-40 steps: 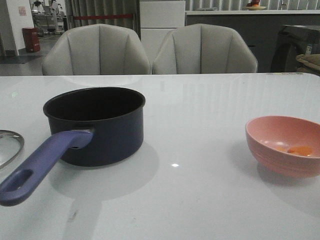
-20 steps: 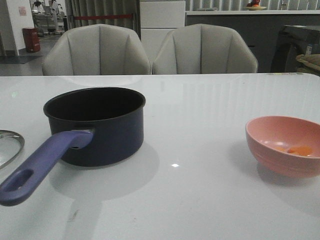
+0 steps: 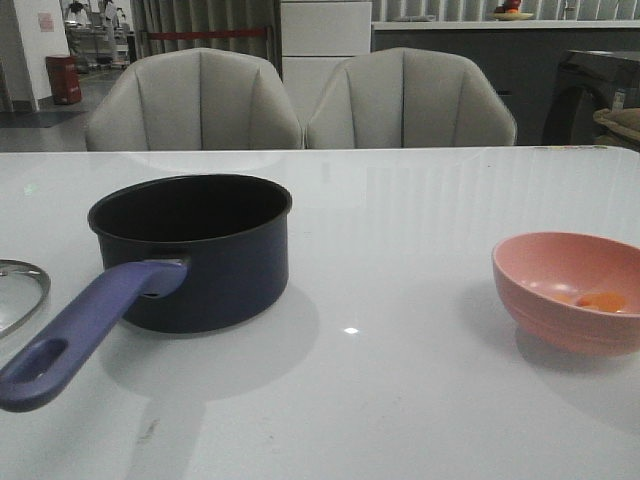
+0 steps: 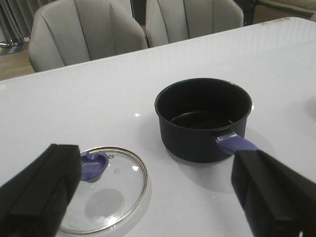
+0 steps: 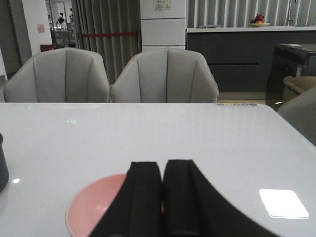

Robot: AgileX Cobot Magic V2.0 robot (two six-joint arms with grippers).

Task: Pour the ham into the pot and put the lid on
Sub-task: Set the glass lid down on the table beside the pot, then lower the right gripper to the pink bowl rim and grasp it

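Observation:
The navy pot (image 3: 190,250) stands at the table's left, its purple-blue handle (image 3: 80,325) pointing toward me; it also shows in the left wrist view (image 4: 202,118). The glass lid (image 4: 103,187) lies flat left of the pot, knob (image 4: 93,165) up; only its edge (image 3: 20,295) shows in the front view. The ham (image 3: 600,300) lies in a pink bowl (image 3: 570,290) at the right. My left gripper (image 4: 158,197) is open wide above the table between lid and pot handle. My right gripper (image 5: 163,168) is shut and empty, on the near side of the pink bowl (image 5: 94,207).
Two grey chairs (image 3: 300,100) stand behind the table's far edge. A bright light patch (image 5: 284,203) lies on the table right of the bowl. Neither arm shows in the front view.

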